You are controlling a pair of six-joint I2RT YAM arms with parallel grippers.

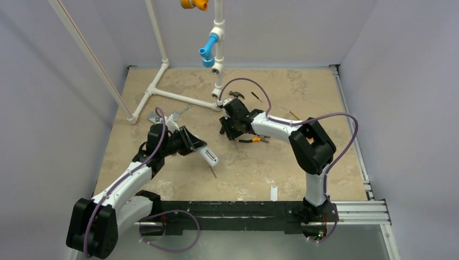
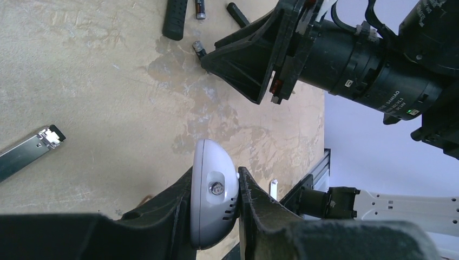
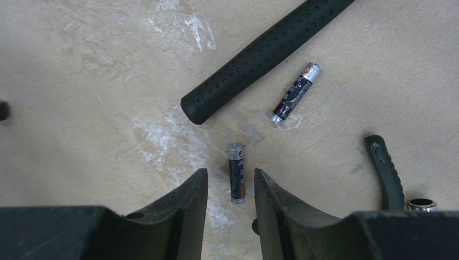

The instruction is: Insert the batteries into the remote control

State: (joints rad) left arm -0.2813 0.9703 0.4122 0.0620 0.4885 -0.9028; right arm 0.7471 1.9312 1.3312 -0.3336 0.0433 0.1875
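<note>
Left tool (image 2: 215, 176): clamped tight on the remote control (image 2: 214, 216), pinching its rounded end at the bottom middle of the left wrist view. The remote is off the worktop (image 3: 81, 81), sticking up out of the jaws.

Right tool (image 3: 230, 173): jaws apart, low on the worktop, one finger on each side of the near battery (image 3: 236, 181) at the bottom centre of the right wrist view. There's a gap on both sides, so no grip on it.

Second battery (image 3: 295, 93): lying loose, upper right of centre in that view, just beside the black dimpled handle (image 3: 265, 51).

Step in hand: looks like picking up battery number one while the other arm holds the remote ready.

Next move: my guess is squeeze in squarely on that battery, lift, carry it over to the remote and line it up with the bay.

Can't tell: whether the battery bay is open or facing the right way, since the jaws hide most of the body.
</note>
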